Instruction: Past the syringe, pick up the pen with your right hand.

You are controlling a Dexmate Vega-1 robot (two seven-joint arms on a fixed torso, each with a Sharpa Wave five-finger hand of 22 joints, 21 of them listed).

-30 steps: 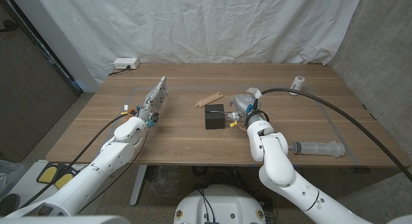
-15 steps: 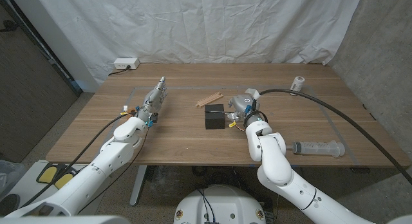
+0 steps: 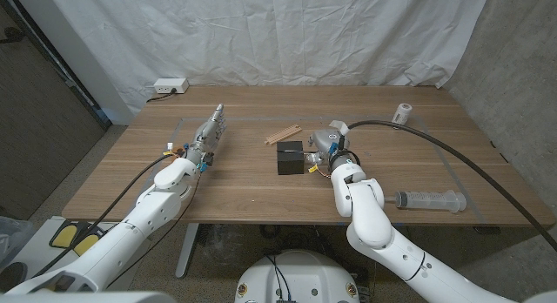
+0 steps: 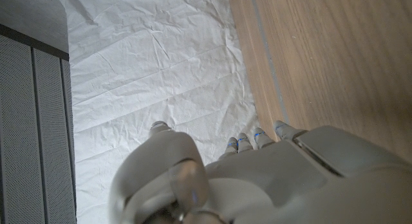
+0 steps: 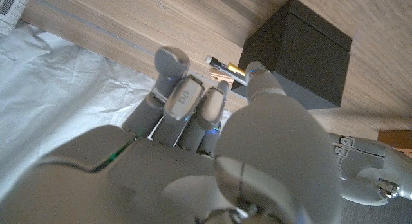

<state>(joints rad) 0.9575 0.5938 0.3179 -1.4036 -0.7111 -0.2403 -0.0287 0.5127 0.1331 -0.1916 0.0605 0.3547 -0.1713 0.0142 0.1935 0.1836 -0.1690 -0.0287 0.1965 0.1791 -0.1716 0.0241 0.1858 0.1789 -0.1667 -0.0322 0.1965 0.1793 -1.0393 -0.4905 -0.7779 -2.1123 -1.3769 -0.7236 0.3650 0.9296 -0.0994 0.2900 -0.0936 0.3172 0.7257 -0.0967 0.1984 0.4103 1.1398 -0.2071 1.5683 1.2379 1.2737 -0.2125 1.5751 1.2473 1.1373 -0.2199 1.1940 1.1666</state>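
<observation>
Two hands are in play, and we take the right hand (image 3: 326, 139) first. In the head view it sits just right of a black box (image 3: 290, 157) near the table's middle. In its wrist view the fingers (image 5: 174, 89) are curled partway inward and the thumb reaches toward the box (image 5: 301, 53). The pen (image 5: 226, 67), a thin dark stick with a brassy band and a pale tip, pokes out between the thumb tip and the fingers, right against the box's upper edge. We cannot tell whether the thumb and fingers pinch it or only lie beside it. In the head view the pen shows as a thin dark line across the top of the box.

Our left hand (image 3: 207, 134) stretches out on the table's left part, well apart from the box, its fingers straight and together, pointing away from the robot; it holds nothing. Its wrist view shows the fingertips (image 4: 248, 139) lined up against the white backdrop.

On the wooden table (image 3: 235, 190) we see the syringe (image 3: 430, 199) lying near the front right edge, well apart from the right hand. A few pale sticks (image 3: 282, 133) lie just behind the box. A small white roll (image 3: 403, 112) stands far right, and a white power strip (image 3: 170, 86) rests at the back left corner. A creased white sheet (image 3: 287, 33) hangs behind the table.
</observation>
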